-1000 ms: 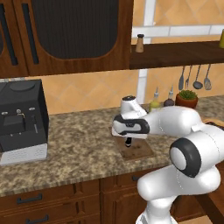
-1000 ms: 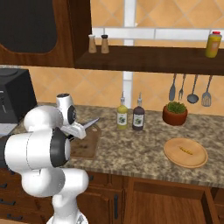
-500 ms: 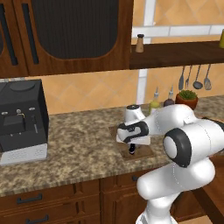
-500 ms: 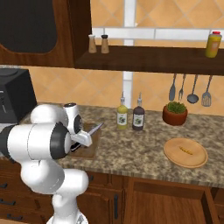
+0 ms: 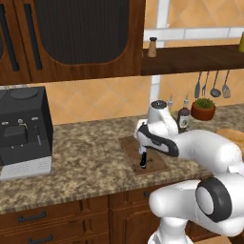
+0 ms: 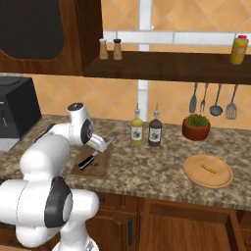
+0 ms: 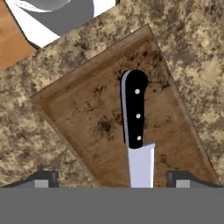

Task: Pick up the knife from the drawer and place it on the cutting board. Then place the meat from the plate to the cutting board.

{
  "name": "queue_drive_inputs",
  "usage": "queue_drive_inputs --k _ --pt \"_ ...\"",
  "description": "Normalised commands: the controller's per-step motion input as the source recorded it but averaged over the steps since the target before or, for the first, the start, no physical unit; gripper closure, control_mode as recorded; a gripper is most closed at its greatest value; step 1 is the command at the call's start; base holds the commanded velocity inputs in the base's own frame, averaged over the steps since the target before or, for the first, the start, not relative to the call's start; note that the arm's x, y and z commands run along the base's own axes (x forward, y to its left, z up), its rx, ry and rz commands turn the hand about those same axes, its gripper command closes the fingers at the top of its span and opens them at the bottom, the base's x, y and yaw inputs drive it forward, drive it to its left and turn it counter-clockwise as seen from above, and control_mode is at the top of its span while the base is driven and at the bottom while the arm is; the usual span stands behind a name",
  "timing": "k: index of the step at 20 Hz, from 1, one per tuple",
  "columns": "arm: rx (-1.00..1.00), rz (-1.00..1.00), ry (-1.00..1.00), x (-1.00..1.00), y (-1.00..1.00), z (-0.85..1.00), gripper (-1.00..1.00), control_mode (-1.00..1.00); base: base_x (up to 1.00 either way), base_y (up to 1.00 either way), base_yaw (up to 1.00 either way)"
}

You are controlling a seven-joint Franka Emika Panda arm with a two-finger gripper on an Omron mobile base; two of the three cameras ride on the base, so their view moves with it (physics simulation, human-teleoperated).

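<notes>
knife: the black-handled kitchen knife with the pointed silver blade [image 7: 135,131] is lying flat on the small dark brown wooden cutting board [image 7: 94,127], handle pointing away from the hand

gripper: the two-finger gripper [image 7: 113,178] sits right over the blade end with its tips spread wide on either side, nothing in them, so I'd call the knife let go

meat: tiny orange-yellow strip [image 6: 209,169] is on the round light tan wooden plate [image 6: 193,175], well off to the right of the board on the granite counter [image 6: 147,171]

what could go wrong: fingers are raised just clear of the blade, so a dip on the way out could knock the knife off the board imo. That strip is thin and flat, easy to miss or just push around the plate

vs a second ago: hand was lower with the jaws closed on the knife; now it's popped open and lifted slightly off the board
</notes>
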Motion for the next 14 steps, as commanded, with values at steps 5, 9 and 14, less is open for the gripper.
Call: queue_drive_inputs --k 5,9,14 --pt "-0.12 0.0 -0.34 -0.84 -1.0 0.45 -1.0 -1.0 0.0 0.0 0.0" --pt "-0.15 0.0 -0.29 -0.65 -1.0 0.46 -1.0 -1.0 0.0 0.0 0.0" --pt "-0.14 0.01 -0.22 -0.42 -1.0 0.44 -1.0 -1.0 0.0 0.0 0.0"
